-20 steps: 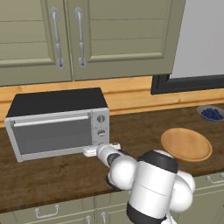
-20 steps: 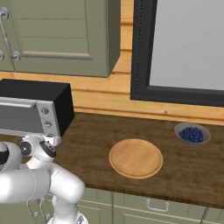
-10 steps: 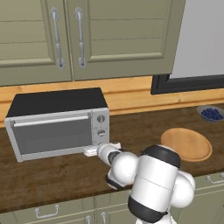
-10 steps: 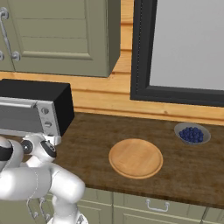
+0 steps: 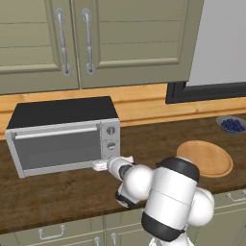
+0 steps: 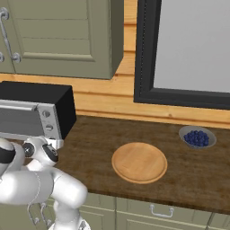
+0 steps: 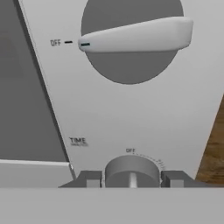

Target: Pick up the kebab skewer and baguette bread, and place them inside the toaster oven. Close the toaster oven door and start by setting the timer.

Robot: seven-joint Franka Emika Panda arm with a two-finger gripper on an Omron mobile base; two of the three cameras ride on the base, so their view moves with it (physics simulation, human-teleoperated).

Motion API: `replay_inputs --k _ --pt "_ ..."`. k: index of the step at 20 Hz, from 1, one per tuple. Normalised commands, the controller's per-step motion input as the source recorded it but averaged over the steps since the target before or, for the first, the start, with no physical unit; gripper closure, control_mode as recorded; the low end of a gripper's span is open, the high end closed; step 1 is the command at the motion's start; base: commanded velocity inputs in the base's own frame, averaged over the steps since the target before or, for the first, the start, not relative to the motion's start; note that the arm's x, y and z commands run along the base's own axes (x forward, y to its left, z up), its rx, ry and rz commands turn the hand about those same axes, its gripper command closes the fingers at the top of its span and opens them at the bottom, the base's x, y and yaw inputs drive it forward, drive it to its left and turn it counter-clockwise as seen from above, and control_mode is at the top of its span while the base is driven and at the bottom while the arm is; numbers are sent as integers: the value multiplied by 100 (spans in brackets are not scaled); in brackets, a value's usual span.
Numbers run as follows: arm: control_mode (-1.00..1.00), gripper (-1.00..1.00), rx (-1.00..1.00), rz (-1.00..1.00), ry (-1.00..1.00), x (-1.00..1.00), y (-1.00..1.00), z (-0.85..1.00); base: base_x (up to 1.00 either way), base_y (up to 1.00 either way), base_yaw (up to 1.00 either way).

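While the arm reaches low and forward in the left base view, the toaster oven (image 5: 62,134) stands on the dark wooden bench (image 5: 57,197) below the green wall cabinets (image 5: 96,43), with the toaster oven door (image 5: 55,149) shut flat against its front. Its knob panel (image 5: 111,139) sits at the right end of the front, and the white hand is pressed up close to the lowest knob there; the fingertips themselves cannot be made out from this side. A round wooden board (image 5: 205,158) lies on the bench to the right, well apart from the oven, and a small bowl of blueberries (image 5: 231,125) sits farther right near the wall. From the right base view, the oven occupies the left edge, the white hand lies just in front of its panel, the board rests mid-bench and the bowl lies beyond it below the dark-framed window (image 6: 188,49). Seen from the hand view, the pincer (image 7: 132,179) has its two dark fingers (image 7: 89,179) set one on either side of the timer knob (image 7: 131,170), labelled TIME, closed in tight against its rim. Above it a larger lever-shaped knob (image 7: 135,37) points at its OFF mark.
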Motion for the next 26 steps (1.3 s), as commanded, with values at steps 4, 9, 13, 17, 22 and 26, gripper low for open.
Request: replay_inputs --k 4,9,13,17,22,26 --pt "-100 100 12 0 0 -9 -2 -3 0 0 0" --pt "-100 100 21 0 0 -4 -17 0 0 0 0" --pt "-100 100 30 0 -1 0 -31 0 0 0 0" --pt "-100 100 39 0 -3 -2 -49 0 0 0 0" --pt "-100 100 45 3 -6 -5 -62 0 0 0 0" --pt "-100 100 49 9 -10 -13 -74 0 0 0 0"
